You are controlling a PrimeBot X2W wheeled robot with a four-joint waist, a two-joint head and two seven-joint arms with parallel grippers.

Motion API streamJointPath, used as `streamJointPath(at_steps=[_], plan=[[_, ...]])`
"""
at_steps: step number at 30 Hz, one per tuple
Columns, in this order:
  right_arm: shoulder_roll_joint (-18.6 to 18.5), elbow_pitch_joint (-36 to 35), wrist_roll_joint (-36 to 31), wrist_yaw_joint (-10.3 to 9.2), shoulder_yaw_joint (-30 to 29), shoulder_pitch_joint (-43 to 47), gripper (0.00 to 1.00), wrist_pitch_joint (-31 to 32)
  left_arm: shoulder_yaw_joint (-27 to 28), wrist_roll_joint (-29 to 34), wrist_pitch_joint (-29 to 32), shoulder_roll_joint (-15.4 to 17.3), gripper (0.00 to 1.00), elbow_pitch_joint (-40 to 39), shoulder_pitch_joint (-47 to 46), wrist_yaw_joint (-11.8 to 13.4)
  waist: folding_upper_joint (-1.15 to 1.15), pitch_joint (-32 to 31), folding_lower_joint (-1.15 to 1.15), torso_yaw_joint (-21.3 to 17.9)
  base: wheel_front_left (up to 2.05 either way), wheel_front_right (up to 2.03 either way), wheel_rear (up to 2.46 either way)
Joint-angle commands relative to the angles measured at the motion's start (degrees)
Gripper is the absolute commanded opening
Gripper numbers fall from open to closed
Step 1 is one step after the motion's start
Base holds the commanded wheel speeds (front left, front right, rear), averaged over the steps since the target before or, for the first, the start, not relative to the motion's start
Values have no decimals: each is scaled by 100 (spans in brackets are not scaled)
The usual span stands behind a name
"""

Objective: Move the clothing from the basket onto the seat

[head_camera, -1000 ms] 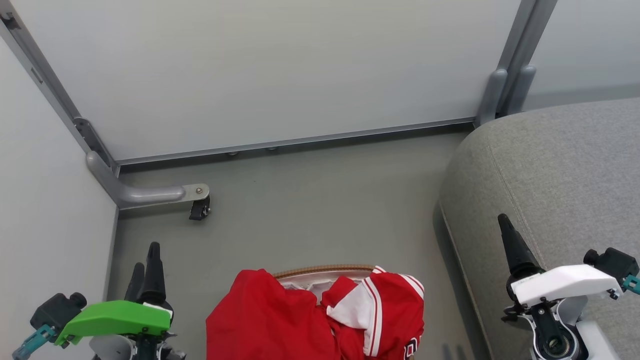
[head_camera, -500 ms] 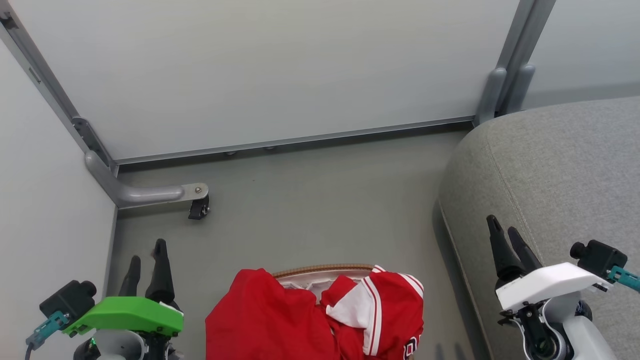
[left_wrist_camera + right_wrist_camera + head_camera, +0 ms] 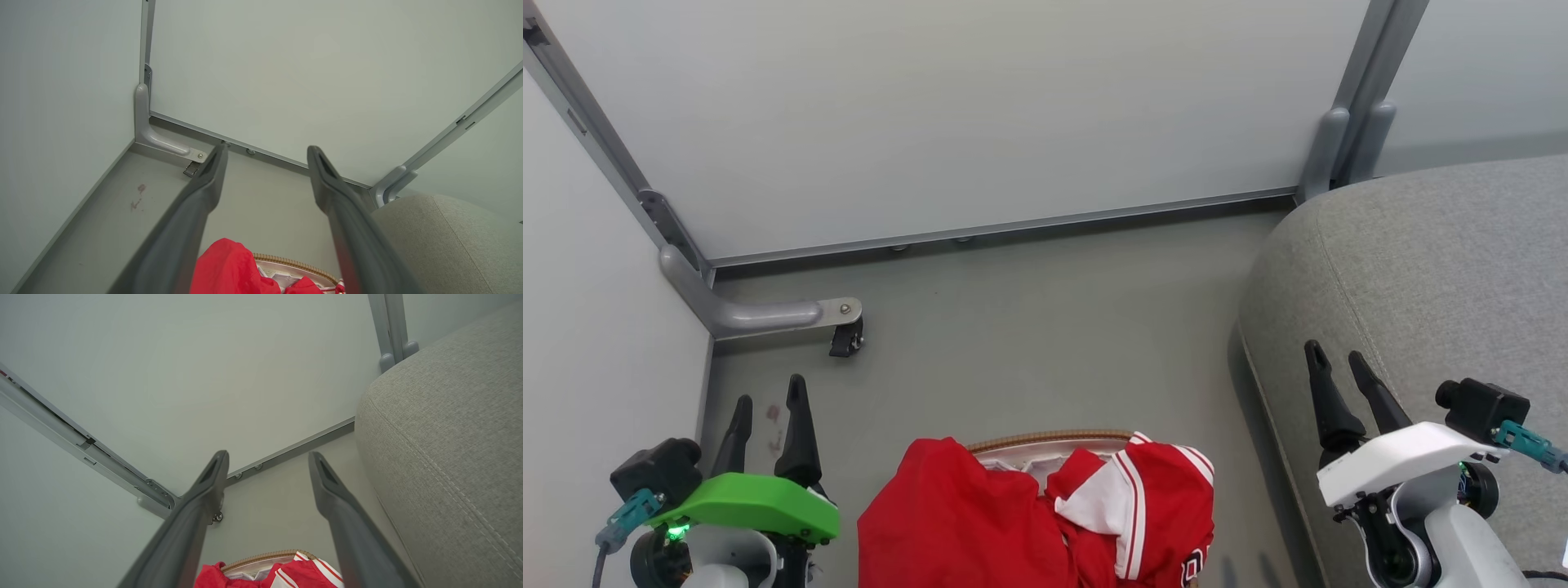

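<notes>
A plain red shirt and a red jersey with white panels spill over the basket at the bottom middle of the head view; its tan rim shows behind them. The rim also peeks in at the bottom of the left wrist view, and the basket in the right wrist view. The grey seat fills the right side. My left gripper stands open left of the basket, nothing between its fingers. My right gripper stands open in front of the seat's edge, empty too.
Pale partition walls close off the back and left. A grey metal foot with a black caster juts out at the left corner. Grey floor lies between basket, walls and seat. A faint reddish stain marks the floor by the left gripper.
Both grippers have stayed open: their fingers were apart a second ago and still stand apart. Both arms have shifted slightly, the right one leftward and the left one rightward.
</notes>
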Motion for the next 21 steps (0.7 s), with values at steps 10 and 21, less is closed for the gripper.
streamJointPath(at_steps=[10, 21], plan=[[-37, -5, -830, 1, 102, -52, 100, -207, -177, 760, -209, 71, 100, 21, -113, 98, 0, -28, 0, 6, 0, 0, 0], [-39, 115, -1470, 1, 158, 82, 100, -368, -220, 1331, -361, -9, 100, 94, 135, 145, 0, -51, 0, -16, 0, 0, 0]])
